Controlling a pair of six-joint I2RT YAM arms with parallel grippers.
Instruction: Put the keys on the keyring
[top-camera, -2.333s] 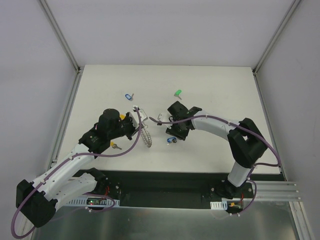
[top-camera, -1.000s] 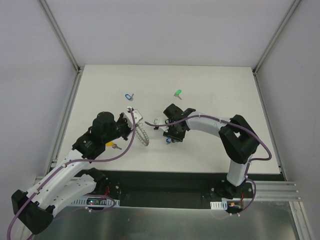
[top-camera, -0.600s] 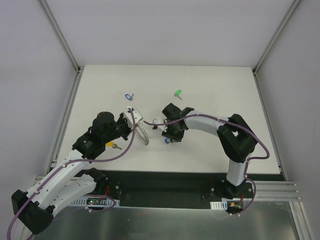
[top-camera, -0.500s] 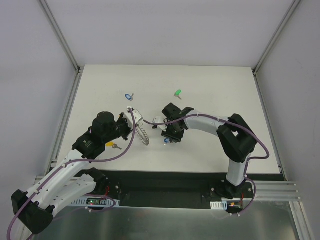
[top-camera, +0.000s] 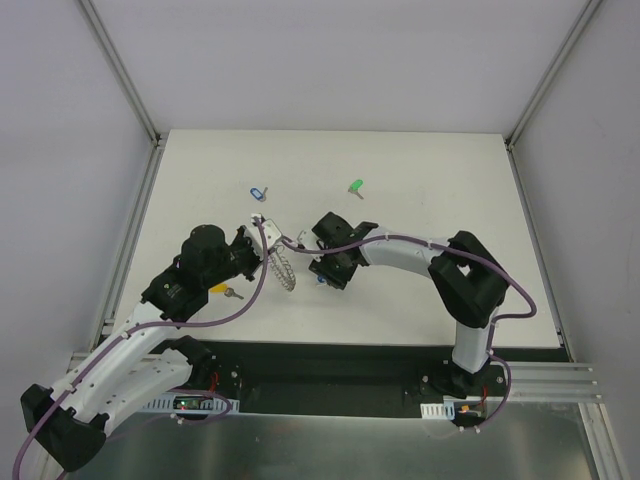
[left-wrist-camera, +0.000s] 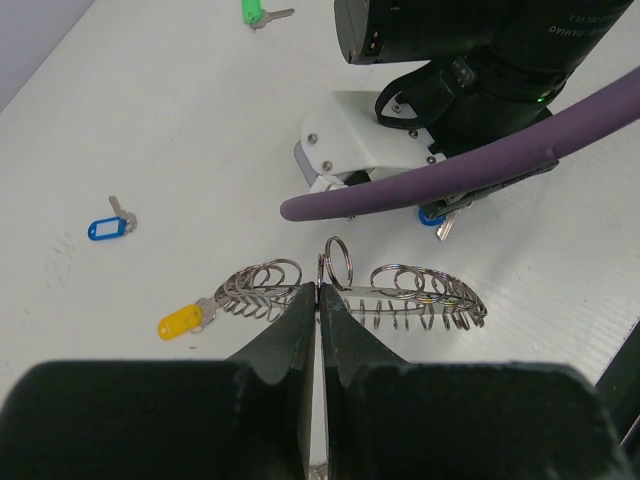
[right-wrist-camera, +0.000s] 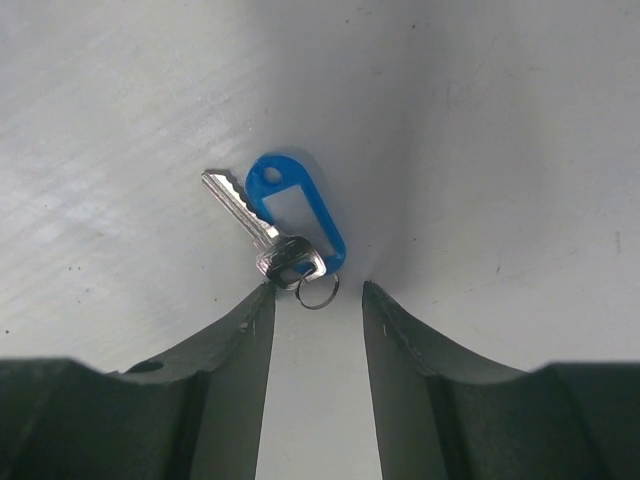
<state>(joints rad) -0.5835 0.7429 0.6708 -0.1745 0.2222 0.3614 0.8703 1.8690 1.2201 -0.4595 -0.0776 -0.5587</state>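
At the middle of the table (top-camera: 450, 200), just in front of the right gripper (right-wrist-camera: 318, 305), lies the solid-blue key (right-wrist-camera: 272, 240) — flat on the surface and not gripped. From the wrist view it sits just beyond the fingertips. Its long axis runs on a slant, with the metal blade pointing away to the upper left and the head end nearest the jaws. Its small split ring (right-wrist-camera: 318, 292) rests right at the mouth of the gap. The jaws stand apart at a middling width, one finger (right-wrist-camera: 235, 345) on each side of that ring, and they hold nothing. Whether a pad grazes the ring I cannot tell.

Just to the left, the left gripper (left-wrist-camera: 318, 300) is pinched tight on the keyring (left-wrist-camera: 420, 295), with its wire loops fanned out to either side of the closed fingers. Ring and blue key are near but apart. The right arm is plainly the nearer one to the key.

To my eye the coming move turns on that slant — the fingers would close better across the key's head than along it.

The green key (top-camera: 354, 186), the pale blue key (top-camera: 258, 192) and the yellow key (top-camera: 220, 289) lie loose on the table.
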